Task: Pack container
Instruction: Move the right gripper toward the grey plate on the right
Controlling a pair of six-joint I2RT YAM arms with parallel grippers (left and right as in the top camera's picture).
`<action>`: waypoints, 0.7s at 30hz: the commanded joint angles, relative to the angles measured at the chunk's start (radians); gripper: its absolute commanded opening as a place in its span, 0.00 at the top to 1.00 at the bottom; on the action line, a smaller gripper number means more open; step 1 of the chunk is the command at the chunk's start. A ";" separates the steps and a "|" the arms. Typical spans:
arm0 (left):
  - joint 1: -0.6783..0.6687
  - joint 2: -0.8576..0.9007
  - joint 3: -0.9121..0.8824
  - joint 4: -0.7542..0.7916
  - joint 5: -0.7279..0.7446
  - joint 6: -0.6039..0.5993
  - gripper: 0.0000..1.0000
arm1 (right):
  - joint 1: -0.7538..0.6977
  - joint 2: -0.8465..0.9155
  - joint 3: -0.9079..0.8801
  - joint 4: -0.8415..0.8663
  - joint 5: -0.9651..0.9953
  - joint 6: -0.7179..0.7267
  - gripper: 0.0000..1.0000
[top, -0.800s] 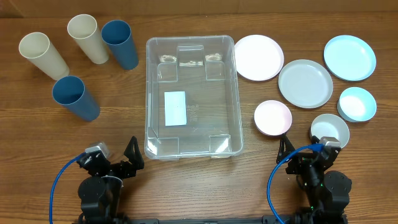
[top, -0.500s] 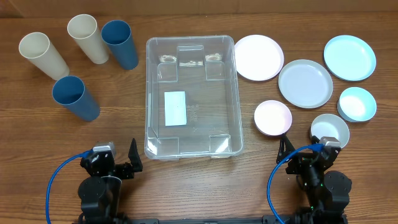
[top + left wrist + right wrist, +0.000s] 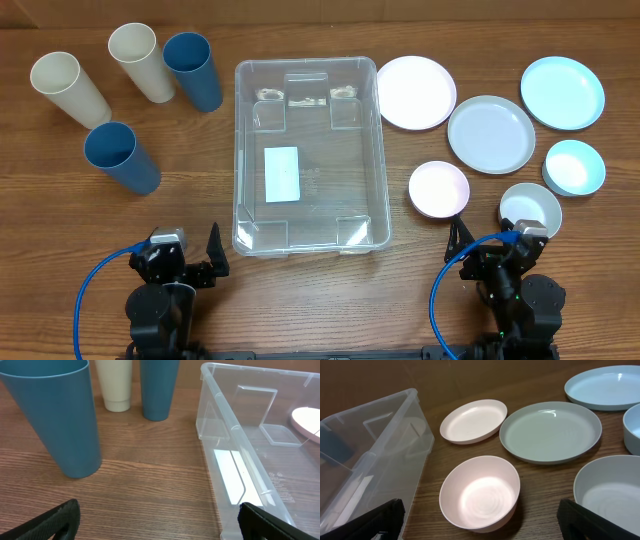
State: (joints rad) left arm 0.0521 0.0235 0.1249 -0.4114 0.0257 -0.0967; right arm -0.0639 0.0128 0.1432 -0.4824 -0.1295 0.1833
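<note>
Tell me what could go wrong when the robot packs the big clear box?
The tall blue plastic cup nearest the left gripper stands upright on its narrow end, so a sideways nudge could tip it.
The pink round bowl and the pale grey round bowl sit close together in front of the right gripper; reaching for one might bump the other.
The clear rectangular plastic container looks light, so a knock against its wall might slide it.

Clear glossy plastic container, wood-grain table
</note>
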 commanded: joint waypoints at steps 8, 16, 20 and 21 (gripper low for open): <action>-0.007 -0.011 -0.005 0.004 -0.007 0.023 0.00 | 0.005 -0.010 -0.006 0.003 0.000 -0.002 0.00; -0.007 -0.011 -0.005 0.004 -0.007 0.023 0.00 | 0.005 -0.010 -0.003 0.197 -0.241 0.033 0.00; -0.007 -0.011 -0.005 0.004 -0.007 0.023 0.00 | 0.005 0.045 0.079 0.128 -0.297 0.056 0.00; -0.007 -0.011 -0.005 0.004 -0.007 0.023 0.00 | 0.005 0.101 0.134 0.119 -0.299 0.055 0.00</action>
State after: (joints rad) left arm 0.0521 0.0235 0.1249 -0.4118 0.0257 -0.0967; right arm -0.0635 0.0456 0.1669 -0.3607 -0.3805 0.2218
